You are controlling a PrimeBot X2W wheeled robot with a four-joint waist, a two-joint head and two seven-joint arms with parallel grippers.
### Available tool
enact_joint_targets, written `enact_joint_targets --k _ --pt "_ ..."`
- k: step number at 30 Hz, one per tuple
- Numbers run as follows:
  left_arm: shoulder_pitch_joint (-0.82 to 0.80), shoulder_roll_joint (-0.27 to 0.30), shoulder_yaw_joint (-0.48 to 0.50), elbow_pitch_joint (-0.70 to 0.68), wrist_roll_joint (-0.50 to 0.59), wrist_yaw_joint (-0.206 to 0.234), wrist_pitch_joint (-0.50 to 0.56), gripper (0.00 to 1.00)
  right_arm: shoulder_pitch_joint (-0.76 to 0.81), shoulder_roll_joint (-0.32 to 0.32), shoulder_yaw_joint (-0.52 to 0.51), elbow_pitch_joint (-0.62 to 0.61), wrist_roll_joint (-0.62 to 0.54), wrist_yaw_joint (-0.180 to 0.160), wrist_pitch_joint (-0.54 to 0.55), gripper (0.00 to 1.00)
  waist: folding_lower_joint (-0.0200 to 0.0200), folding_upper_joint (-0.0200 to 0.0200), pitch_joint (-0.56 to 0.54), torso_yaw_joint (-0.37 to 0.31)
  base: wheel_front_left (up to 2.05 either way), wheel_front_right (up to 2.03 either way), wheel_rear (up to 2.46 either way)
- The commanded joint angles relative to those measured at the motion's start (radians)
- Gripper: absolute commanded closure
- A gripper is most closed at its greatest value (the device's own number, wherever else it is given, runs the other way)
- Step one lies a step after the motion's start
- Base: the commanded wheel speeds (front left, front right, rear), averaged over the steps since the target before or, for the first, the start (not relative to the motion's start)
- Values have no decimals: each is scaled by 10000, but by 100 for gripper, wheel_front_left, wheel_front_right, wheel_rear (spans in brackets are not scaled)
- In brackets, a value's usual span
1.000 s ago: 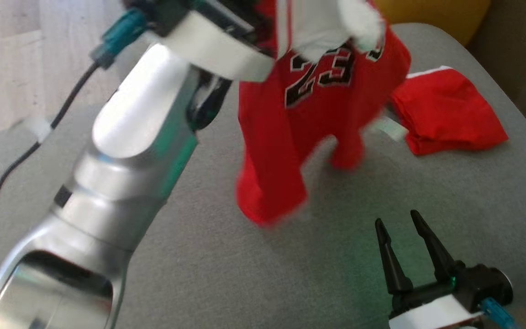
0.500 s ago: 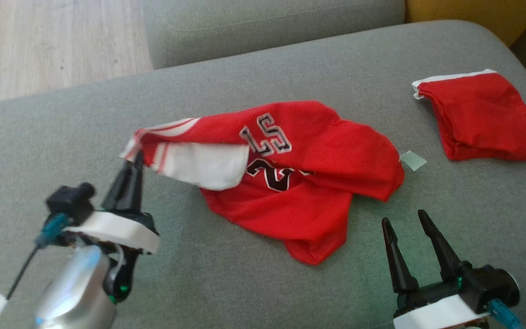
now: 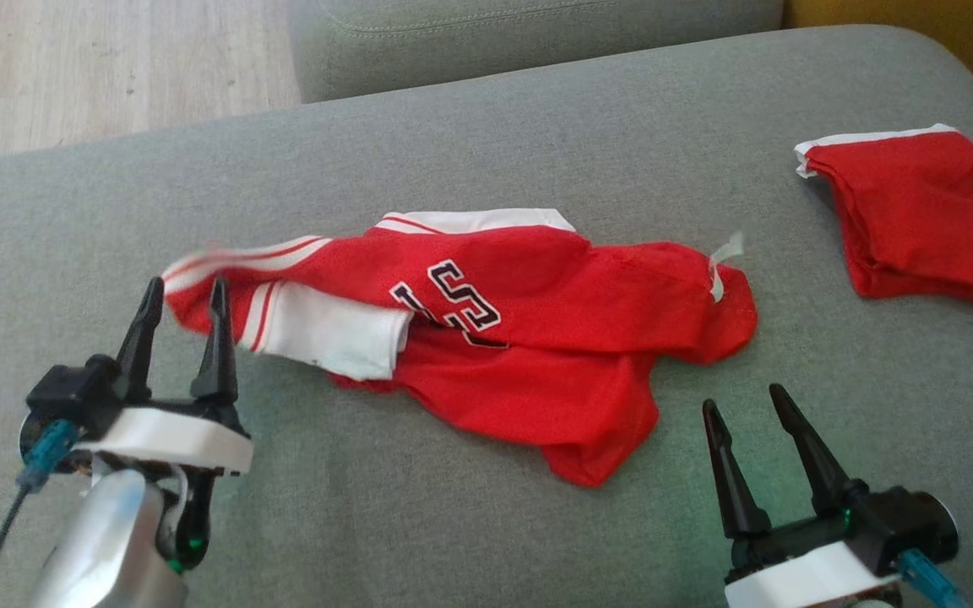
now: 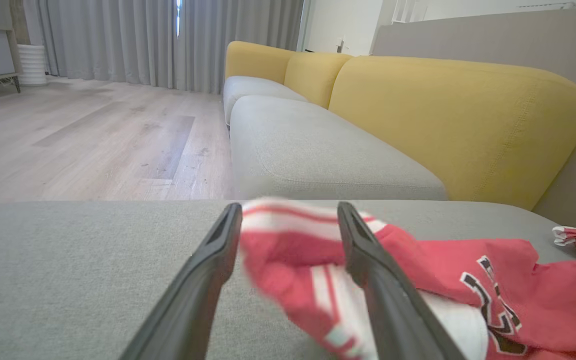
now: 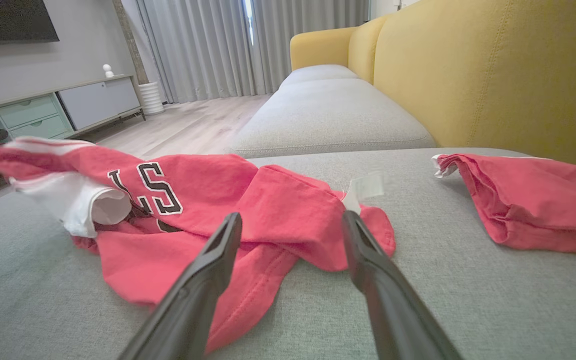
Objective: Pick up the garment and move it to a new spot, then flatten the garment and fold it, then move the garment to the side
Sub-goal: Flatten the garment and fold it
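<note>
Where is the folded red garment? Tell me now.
In the head view the folded red garment lies far right on the grey cushion, apart from the jersey.

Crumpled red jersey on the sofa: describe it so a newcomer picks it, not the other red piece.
On the wide grey fabric sofa seat, look at the middle. The crumpled red jersey lies there, stretched sideways. Unlike the folded red garment at the far right, it shows white-outlined black numerals and red-and-white striped trim.

Left claw (image 3: 185, 285) and right claw (image 3: 743, 399) both gape wide, held low, pointing forward.
</note>
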Motion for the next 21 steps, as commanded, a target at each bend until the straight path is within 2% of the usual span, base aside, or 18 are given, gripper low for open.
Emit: enact_joint_targets --k 1,5,7,9,13,17,21 --pt "-297 146 510 -351 178 98 -52 0 -409 -44 269 -298 -40 65 -109 0 -1 0 23 9 0 0 0" --pt "73 -94 852 -773 1397 828 -53 0 -449 -96 311 -300 -24 65 -109 0 -1 0 104 -2 0 0 0" --pt "401 -299 767 -1147 2091 993 -53 0 -439 -127 299 -309 -19 65 -109 0 -1 0 139 0 0 0 0" --pt "824 -604 147 -1400 3097 882 -53 0 -408 -152 223 -314 -28 65 -109 0 -1 0 179 73 0 0 0" --pt "866 -910 -793 -1026 4307 888 -53 0 -471 -177 295 -304 -48 65 -109 0 -1 0 259 145 0 0 0" --pt "460 -1534 -1201 84 4485 793 -53 0 -599 -203 371 -316 -50 65 -109 0 -1 0 390 180 0 0 0" --pt "-261 -1872 -1308 1028 4551 761 -53 0 -726 -246 492 -339 -37 65 -109 0 -1 0 598 86 0 0 0"
